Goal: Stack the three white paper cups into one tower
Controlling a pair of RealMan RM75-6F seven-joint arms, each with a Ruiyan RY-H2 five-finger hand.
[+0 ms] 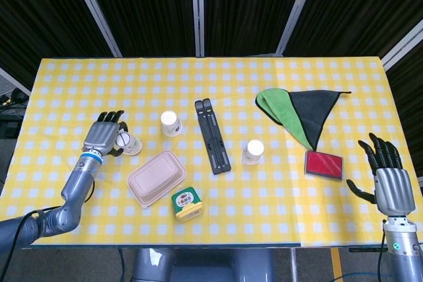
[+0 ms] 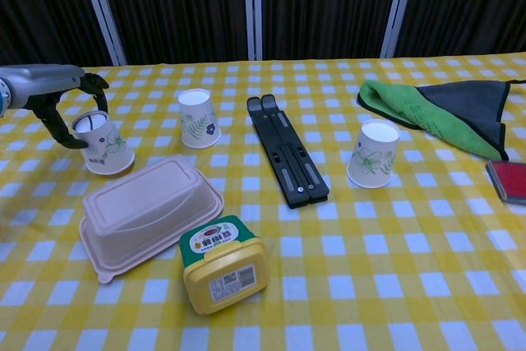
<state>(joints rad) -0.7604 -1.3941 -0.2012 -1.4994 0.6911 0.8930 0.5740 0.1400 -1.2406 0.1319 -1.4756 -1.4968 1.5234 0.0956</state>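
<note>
Left cup (image 2: 102, 144), tilted, sits between my left hand's (image 1: 104, 137) curled fingers; I can't tell if gripped; next, lift onto the middle cup (image 1: 170, 123)

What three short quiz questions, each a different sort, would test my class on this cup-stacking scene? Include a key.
1. True or false: the three cups already form one tower.
2. Which hand is at a cup? A) left B) right
3. Fill in: the black stand lies between the middle cup and the ____ cup.

Key:
1. False; left cup, middle cup and right cup stand apart.
2. A; left hand, not right hand.
3. Right; black stand.
</note>
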